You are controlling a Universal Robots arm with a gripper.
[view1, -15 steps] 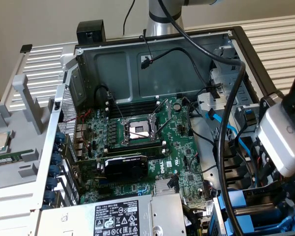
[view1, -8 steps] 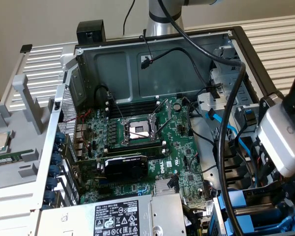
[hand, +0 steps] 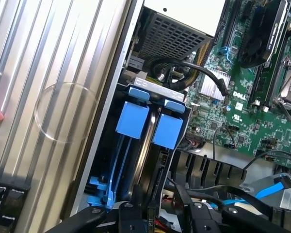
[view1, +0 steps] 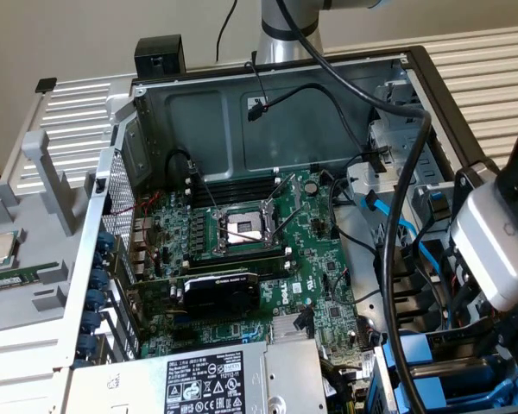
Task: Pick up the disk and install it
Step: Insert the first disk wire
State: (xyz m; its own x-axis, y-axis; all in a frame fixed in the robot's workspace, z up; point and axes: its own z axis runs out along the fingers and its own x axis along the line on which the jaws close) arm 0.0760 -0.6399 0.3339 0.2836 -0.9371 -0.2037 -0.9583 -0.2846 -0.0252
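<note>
Blue-framed disk [hand: 167, 132], pinched by the fingers [hand: 129, 217], may jam against the bay [hand: 157, 92] wall or snag cables [hand: 203, 72] beside it if tilted.

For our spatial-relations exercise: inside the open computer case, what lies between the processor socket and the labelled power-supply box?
A black graphics card, crossing the green motherboard; the exterior view shows it.

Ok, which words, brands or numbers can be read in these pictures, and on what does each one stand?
"DELL": white letters on the green motherboard, read in the wrist view.
Label on the grey power-supply box: black-and-white print and symbols, too small to read.
Sticker on the black graphics card: too blurred to read.
</note>
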